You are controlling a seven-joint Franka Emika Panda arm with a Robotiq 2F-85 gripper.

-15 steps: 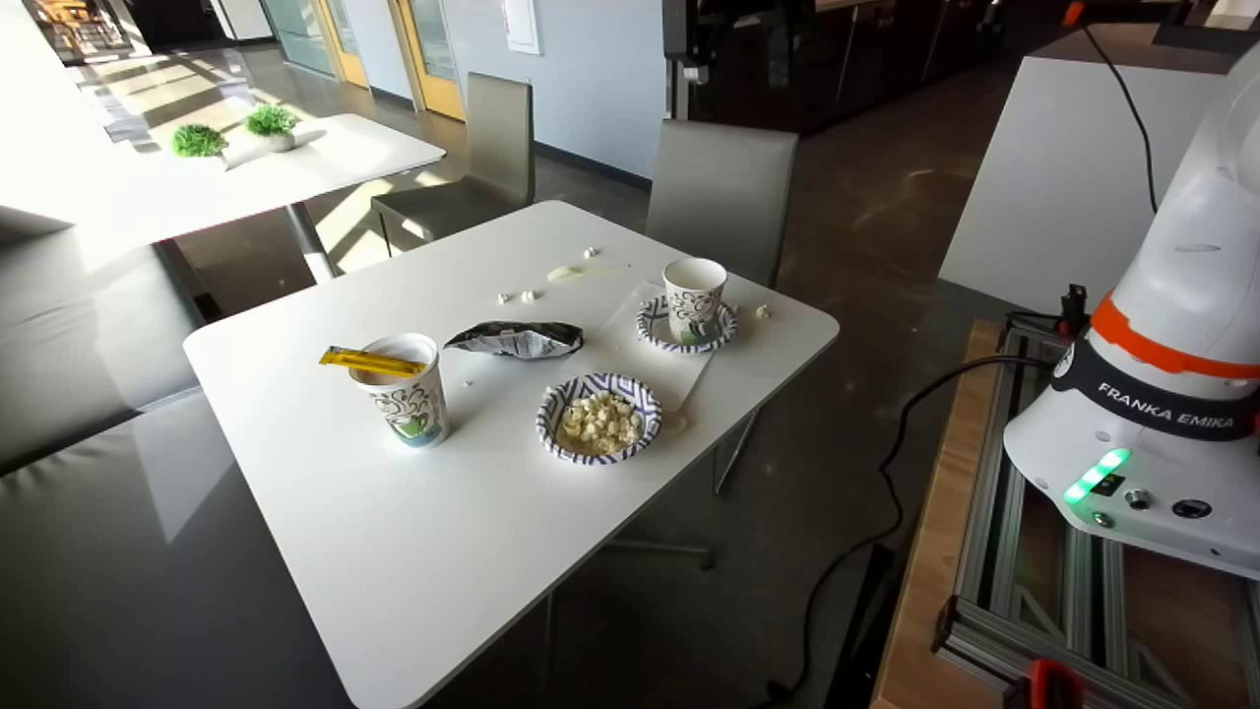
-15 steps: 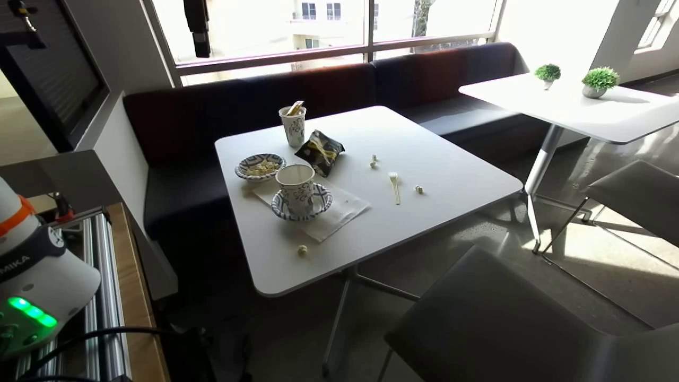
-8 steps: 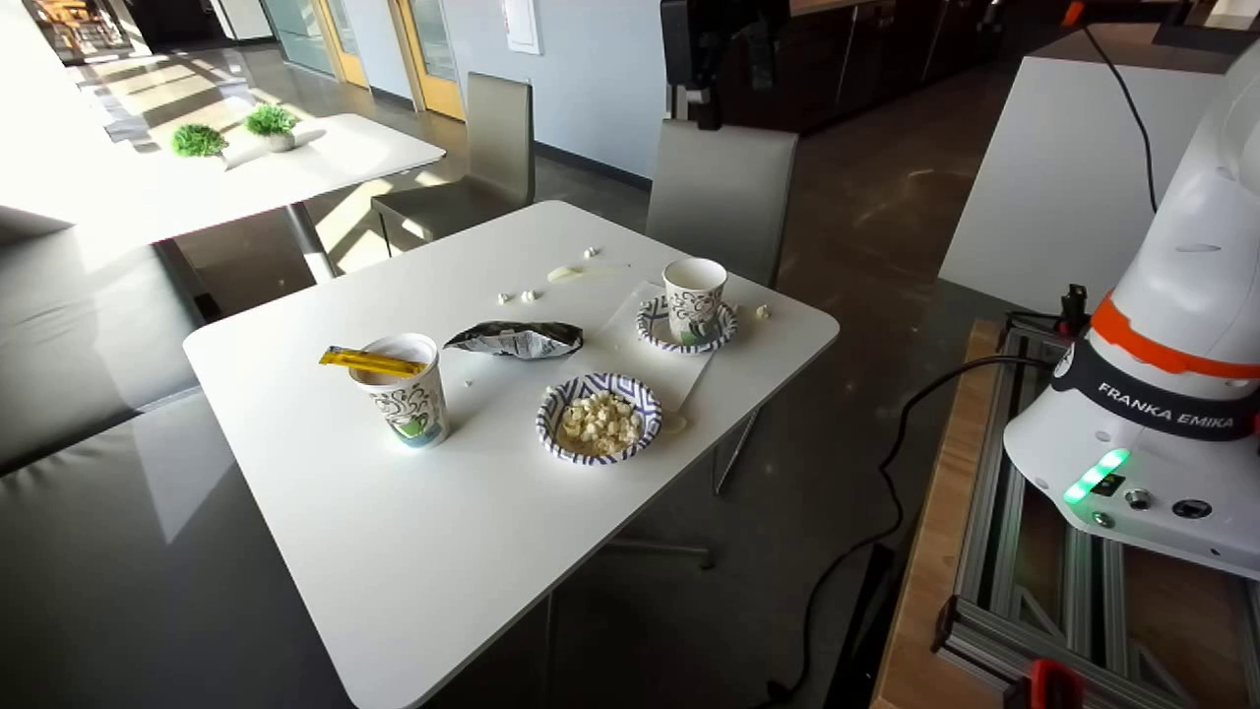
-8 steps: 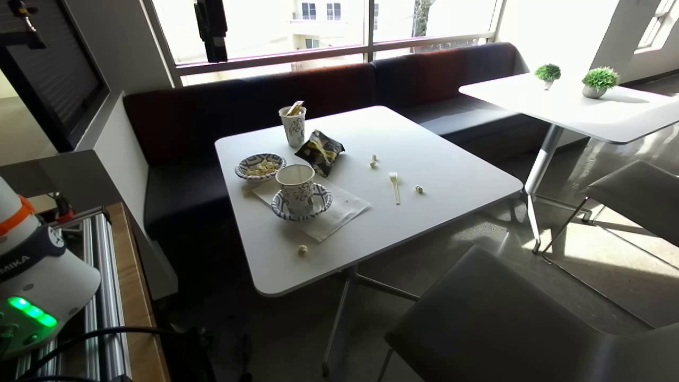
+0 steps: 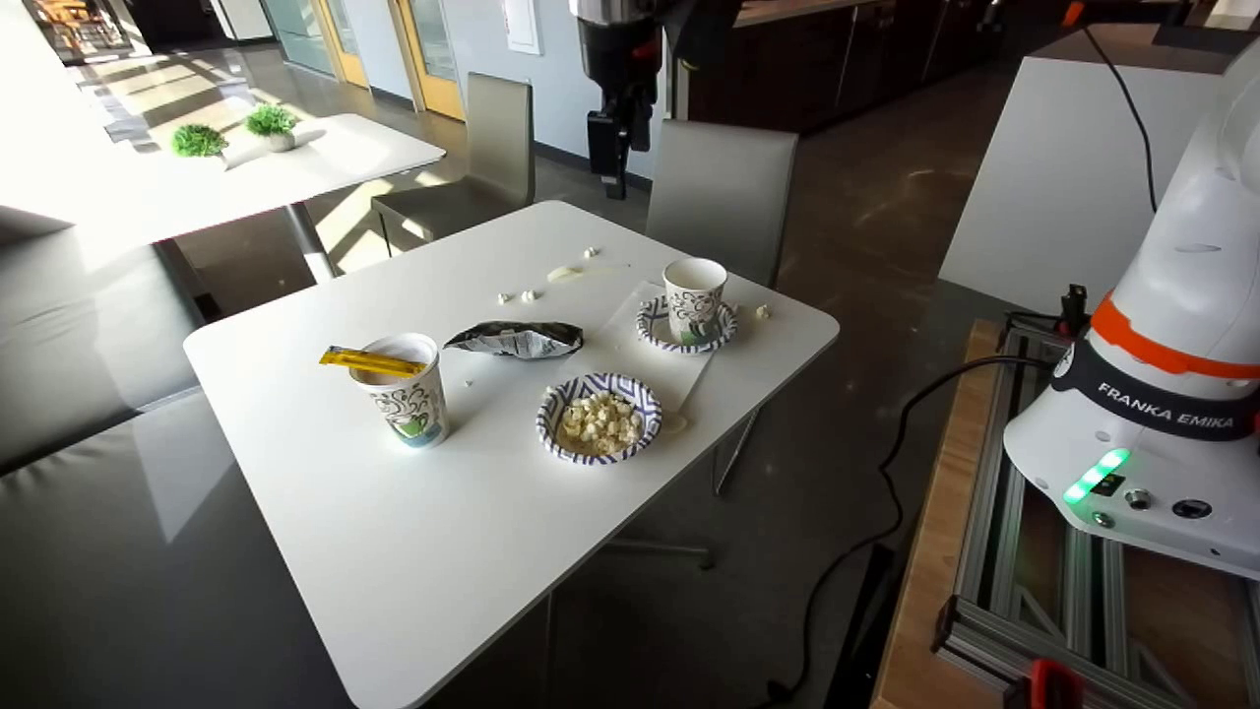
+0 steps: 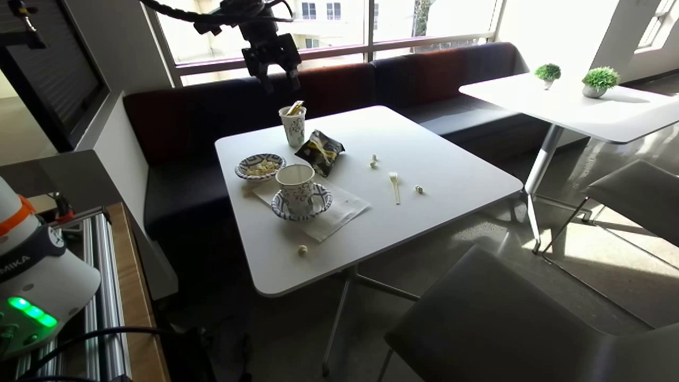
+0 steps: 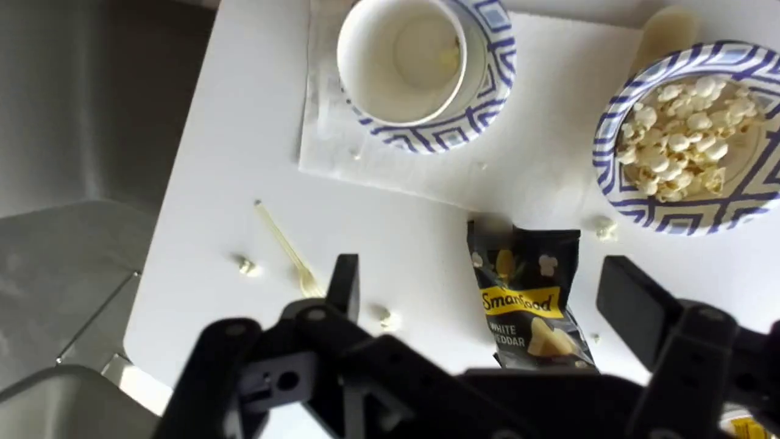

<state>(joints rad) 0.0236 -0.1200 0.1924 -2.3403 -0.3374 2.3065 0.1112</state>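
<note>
**Smartfood and Franka Emika**

In the wrist view, toward four o'clock, a black bag [image 7: 533, 292] bears "Smartfood" on its yellow band [image 7: 523, 303], with "WHITE CHEDDAR", partly blurred, beneath. In an exterior view, at three o'clock, the black collar [image 5: 1165, 399] on the robot base [image 5: 1162, 473] reads "FRANKA EMIKA"; in an exterior view, at nine o'clock, that collar [image 6: 26, 255] shows "MIKA".
</note>
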